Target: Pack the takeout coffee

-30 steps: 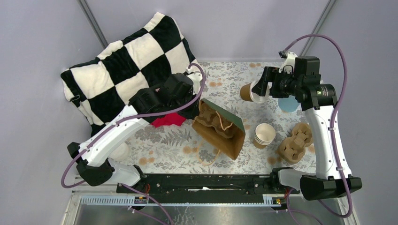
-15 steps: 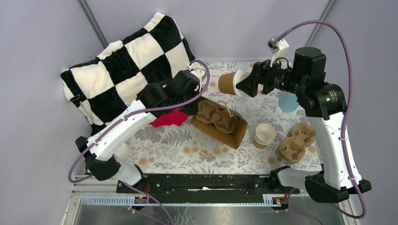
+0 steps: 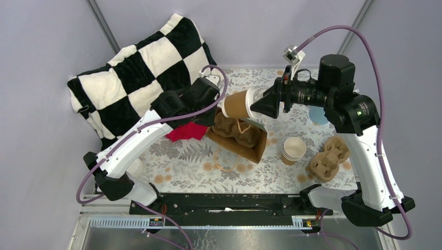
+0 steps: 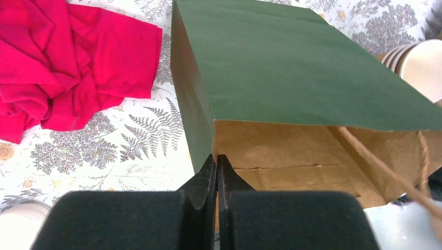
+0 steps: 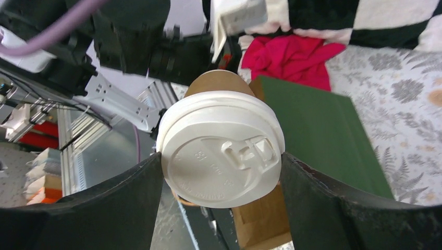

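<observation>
right gripper (image 5: 220, 165): grasping the takeout coffee (image 3: 237, 105), one finger on each side of the white lid
takeout coffee: up in the air, tipped on its side, lid facing the right wrist camera, brown base pointing toward the left arm
takeout coffee vs bag: above the far rim of the paper bag (image 3: 249, 151), not inside it
left gripper (image 4: 216, 164): clenched, fingertips pressed together on the bag's rim at a corner of the mouth
paper bag: green outside, brown inside, twine handles, mouth held open and facing up
inside bag: a moulded cardboard cup carrier (image 3: 234, 129) sits in it
second cup carrier (image 3: 327, 158): on the table by the right arm, well apart from the bag
stack of lidless cups (image 3: 293, 150): upright, between the bag and the second carrier
red cloth (image 3: 186, 133): crumpled, just beside the bag on the left
checkered cushion (image 3: 140, 67): black and white, far left corner
blue round thing (image 3: 319, 115): partly behind the right arm, cannot tell what it is
table cover (image 3: 187, 156): fern and flower print
</observation>
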### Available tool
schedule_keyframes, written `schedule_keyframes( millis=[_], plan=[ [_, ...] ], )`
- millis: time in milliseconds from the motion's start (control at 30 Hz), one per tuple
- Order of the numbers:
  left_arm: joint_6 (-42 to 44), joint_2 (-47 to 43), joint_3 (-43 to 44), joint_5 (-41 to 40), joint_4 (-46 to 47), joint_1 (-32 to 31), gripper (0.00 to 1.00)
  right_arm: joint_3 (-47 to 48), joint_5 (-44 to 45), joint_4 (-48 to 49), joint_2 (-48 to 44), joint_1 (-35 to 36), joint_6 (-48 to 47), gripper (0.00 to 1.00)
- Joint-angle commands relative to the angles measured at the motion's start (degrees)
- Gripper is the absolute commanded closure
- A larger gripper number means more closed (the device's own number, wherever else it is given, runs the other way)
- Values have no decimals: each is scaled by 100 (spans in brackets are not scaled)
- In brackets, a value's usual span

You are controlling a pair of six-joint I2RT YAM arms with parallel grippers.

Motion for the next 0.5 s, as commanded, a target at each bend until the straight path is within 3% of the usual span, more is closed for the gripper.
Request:
schedule_keyframes(
  millis=[0,333,467],
  plan=[
    [-209,-104,234,102,233,283,100,-284,-302,-7,-247,162,4,23],
    [-308,192,625,544,2,772,100,-152,-409,-456,-162,727,-41,24],
    [-279,257,781,554,-20,820,100,-135,96,-707,-40,1098,-264,25]
  ],
)
